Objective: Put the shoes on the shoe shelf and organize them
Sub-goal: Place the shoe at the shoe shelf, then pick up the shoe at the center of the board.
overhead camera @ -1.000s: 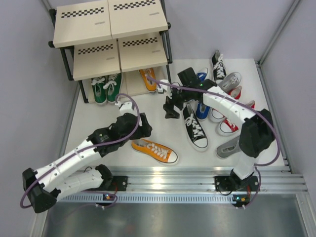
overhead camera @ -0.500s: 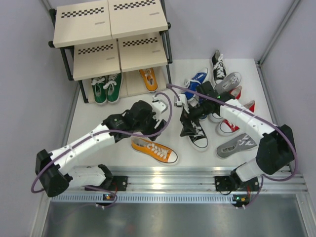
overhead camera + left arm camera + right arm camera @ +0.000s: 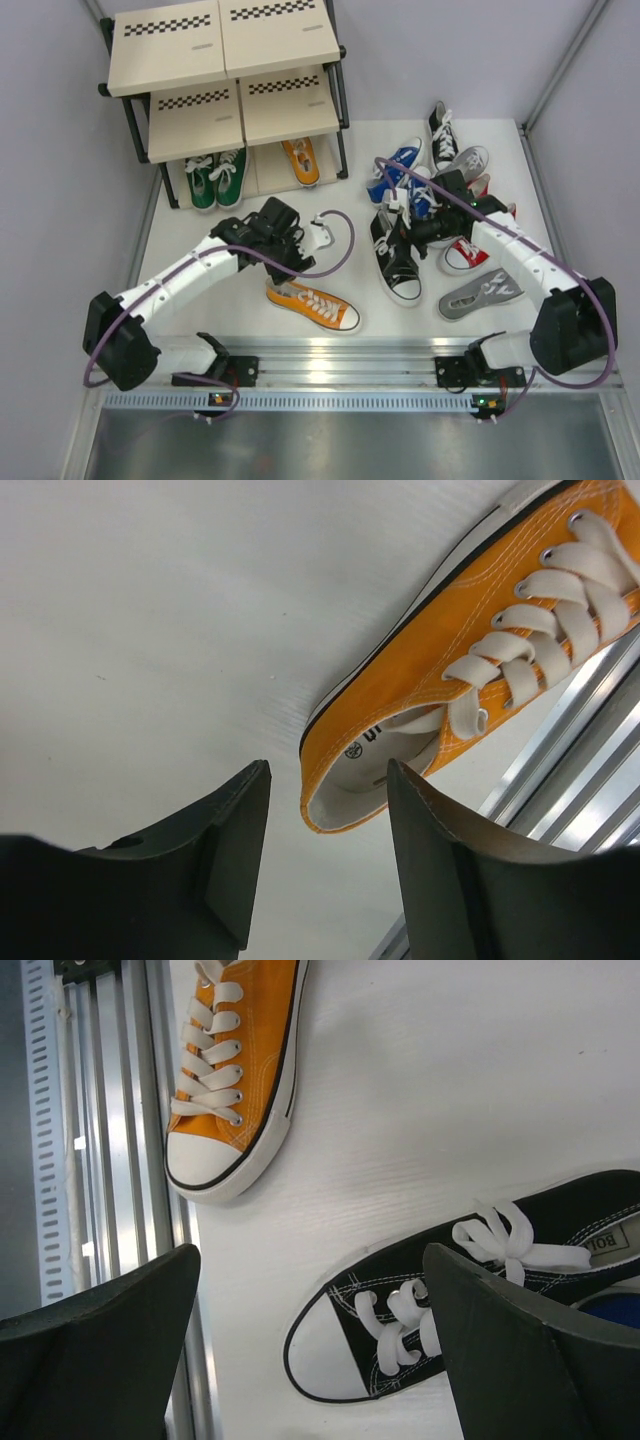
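Viewing from above, we find the shoe shelf [image 3: 225, 40] at the far left corner of the surface [image 3: 180, 235]. Its bottom tier holds the green pair [image 3: 215, 180] side by side, with one shelved orange shoe [image 3: 300, 160] to their right. The loose orange shoe [image 3: 313, 306] lies on its sole close to the aluminium rail [image 3: 340, 365] at the near edge, heel to the left and toe to the right. The left arm [image 3: 190, 275] reaches across the surface and ends just beyond that heel. In the left wrist view, the left fingers [image 3: 235, 860] stand apart with nothing between them. The heel opening of the loose orange shoe [image 3: 480, 670] shows past the gap, clear of both fingers. The right arm [image 3: 520, 255] bends over the group of shoes on the right side. There a black shoe [image 3: 397, 262] lies toe toward us. A blue shoe [image 3: 395, 165], a second black shoe [image 3: 440, 125] and a grey shoe [image 3: 468, 160] sit farther back. A red shoe [image 3: 470, 250] lies partly under the arm, and another grey shoe [image 3: 480, 295] lies nearer the rail. In the right wrist view, the right fingers [image 3: 110, 1350] are spread wide and grip nothing. The black toe cap [image 3: 330, 1350] lies below the gap, and the orange toe [image 3: 235, 1070] is off to one side.
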Robot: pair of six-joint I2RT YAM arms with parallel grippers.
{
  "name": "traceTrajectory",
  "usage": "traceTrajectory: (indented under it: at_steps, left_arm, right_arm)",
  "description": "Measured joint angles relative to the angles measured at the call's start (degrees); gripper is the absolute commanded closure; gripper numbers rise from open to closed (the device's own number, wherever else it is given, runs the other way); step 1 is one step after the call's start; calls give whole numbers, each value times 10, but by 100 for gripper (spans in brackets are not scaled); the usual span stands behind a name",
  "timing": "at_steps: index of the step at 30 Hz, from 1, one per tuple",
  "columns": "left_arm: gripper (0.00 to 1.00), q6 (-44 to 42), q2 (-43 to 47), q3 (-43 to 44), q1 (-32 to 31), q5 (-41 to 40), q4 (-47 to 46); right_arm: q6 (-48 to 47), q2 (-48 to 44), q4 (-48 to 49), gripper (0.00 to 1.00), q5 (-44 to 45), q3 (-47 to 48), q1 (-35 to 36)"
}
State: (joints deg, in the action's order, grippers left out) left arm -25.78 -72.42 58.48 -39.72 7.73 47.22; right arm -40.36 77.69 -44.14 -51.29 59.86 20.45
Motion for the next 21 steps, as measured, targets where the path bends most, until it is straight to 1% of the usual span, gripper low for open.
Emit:
traceTrajectory:
  at_steps: [3,13,16,19,20,21]
  left_arm:
    - [45,-36,-16,-3,20,12,14]
    - [47,-105,-95,-12,30,24,27]
    - [54,-115,-116,-16,32,23,29]
    - [75,-123,-145,-16,32,16,25]
    - [84,-127,-155,-16,32,12,22]
    - [100,-130,-162,-14,33,8,20]
  right_arm:
    - [1,-3,0,6,-2,-11,-2]
    - [0,-4,1,6,-9,-14,-19]
    - [1,-4,1,6,-12,-14,-20]
    - [1,-5,1,6,-14,-14,-23]
    - [1,-5,1,6,-14,-14,-23]
    - [1,-6,1,6,-15,-14,-24]
